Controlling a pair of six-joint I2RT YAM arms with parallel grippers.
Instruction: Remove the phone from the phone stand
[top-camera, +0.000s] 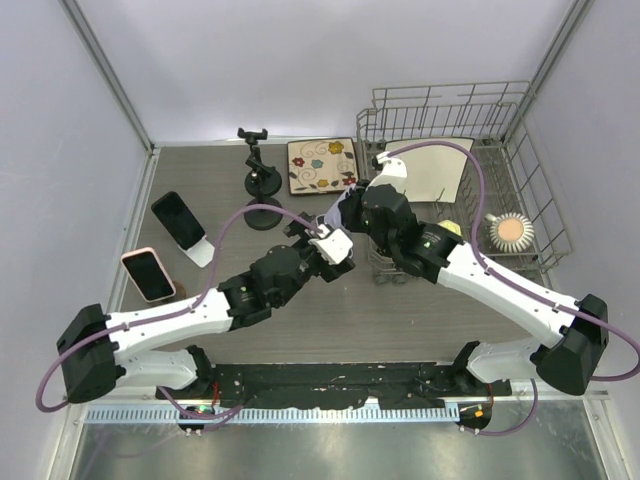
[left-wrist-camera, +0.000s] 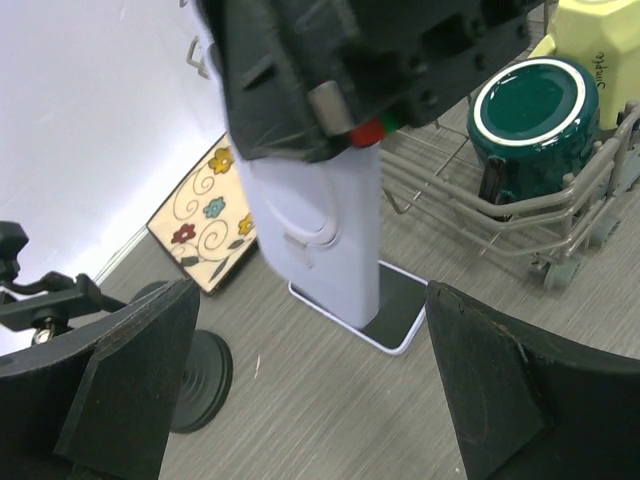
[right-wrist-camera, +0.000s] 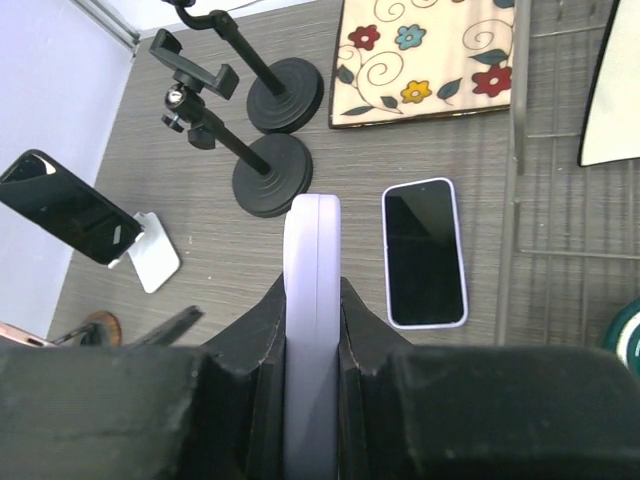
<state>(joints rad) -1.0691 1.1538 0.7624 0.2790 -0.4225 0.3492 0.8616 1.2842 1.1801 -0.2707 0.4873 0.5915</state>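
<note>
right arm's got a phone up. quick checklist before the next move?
1. Grip: right hand shut on the pale lilac phone, held edge-on between its fingers: ok.
2. Phone free of the two black clamp stands, both clamps empty: ok.
3. Left hand open, touching nothing: ok.
4. Set-down spot: black-screened phone with lilac rim lies flat on the grey wood-grain table just beside the held one; bare room underneath: cannot tell.
5. Right arm's clearance from the grey wire dish rack: cannot tell.
</note>
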